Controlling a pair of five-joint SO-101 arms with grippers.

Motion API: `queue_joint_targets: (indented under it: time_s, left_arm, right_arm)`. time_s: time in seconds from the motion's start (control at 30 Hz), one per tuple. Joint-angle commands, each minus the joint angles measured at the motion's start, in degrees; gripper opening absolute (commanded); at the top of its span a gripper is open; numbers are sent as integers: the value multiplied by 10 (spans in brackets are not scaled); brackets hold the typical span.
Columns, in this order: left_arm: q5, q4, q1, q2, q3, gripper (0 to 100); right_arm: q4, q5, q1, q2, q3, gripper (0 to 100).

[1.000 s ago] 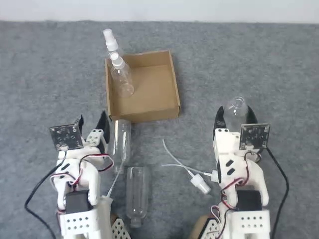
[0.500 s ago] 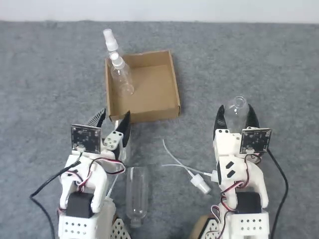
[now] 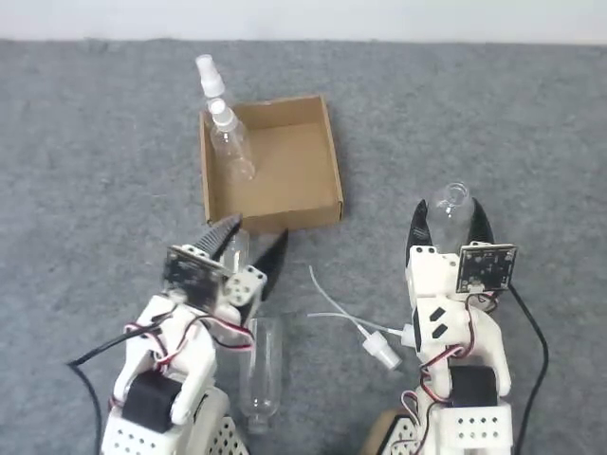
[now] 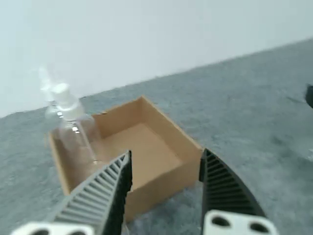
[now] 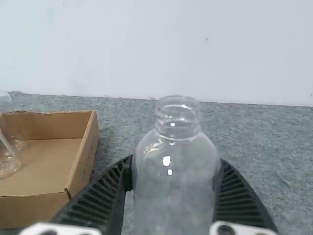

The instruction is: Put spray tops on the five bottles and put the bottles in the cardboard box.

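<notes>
Right wrist view: right gripper [image 5: 175,165] clamps an uncapped bottle [image 5: 177,142] upright, neck free, likely awaiting a spray top [image 3: 384,353]; left gripper [image 4: 166,156] gapes wide near the cardboard box [image 4: 161,188].

The left arm [image 3: 169,353] and right arm [image 3: 448,324] are white plastic with black motor blocks, looping red, black and white wires, and black ridged end effector fingers [image 5: 98,196].

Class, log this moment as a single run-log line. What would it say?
left jaws: open, near cardboard box front | right jaws: shut on uncapped bottle | box: two capped bottles inside | table: loose spray top
</notes>
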Motion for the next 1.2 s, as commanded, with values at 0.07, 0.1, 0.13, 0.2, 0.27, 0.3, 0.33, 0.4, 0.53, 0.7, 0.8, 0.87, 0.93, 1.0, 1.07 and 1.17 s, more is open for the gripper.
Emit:
queue_joint_targets:
  time_s: [0.07, 0.1, 0.13, 0.2, 0.27, 0.3, 0.33, 0.4, 0.53, 0.7, 0.8, 0.87, 0.93, 1.0, 1.07, 1.17]
  left_arm:
    - [-23, 46, 62, -9, -35, 210]
    - [-23, 52, 68, -9, -35, 210]
    - [-24, 55, 73, -6, -35, 210]
    - [-24, 57, 82, 14, -37, 210]
    - [-24, 55, 90, 54, -46, 209]
    - [-24, 56, 94, 78, -56, 209]
    - [-24, 58, 99, 106, -70, 209]
    - [-24, 59, 105, 163, -97, 209]
    - [-25, 54, 118, 253, -133, 209]
    - [-25, 41, 139, 302, -140, 209]
    - [-25, 40, 153, 317, -140, 209]
    - [-25, 40, 164, 332, -141, 209]
    - [-25, 39, 175, 350, -143, 209]
    - [-25, 38, 185, 372, -145, 209]
    - [-25, 39, 196, 396, -153, 209]
    - [-24, 39, 207, 440, -171, 209]
  right_arm:
    - [-15, -6, 9, -12, -11, 180]
    - [-15, -6, 9, -12, -11, 180]
    - [-15, -6, 9, -12, -11, 180]
    - [-15, -6, 9, -12, -11, 180]
    - [-15, -6, 9, -12, -11, 180]
    - [-15, -6, 9, -12, -11, 180]
    - [-15, -6, 9, -12, -11, 180]
    - [-15, -5, 9, -12, -11, 180]
    - [-15, -5, 9, -12, -11, 180]
    - [-15, -5, 10, -13, -11, 180]
    - [-15, -5, 10, -13, -11, 180]
    - [-15, -5, 13, -13, -12, 180]
    - [-16, -7, 25, -13, -13, 180]
    - [-15, -8, 36, -13, -20, 180]
    - [-15, -8, 44, -13, -23, 180]
    - [-15, -8, 49, -13, -24, 180]
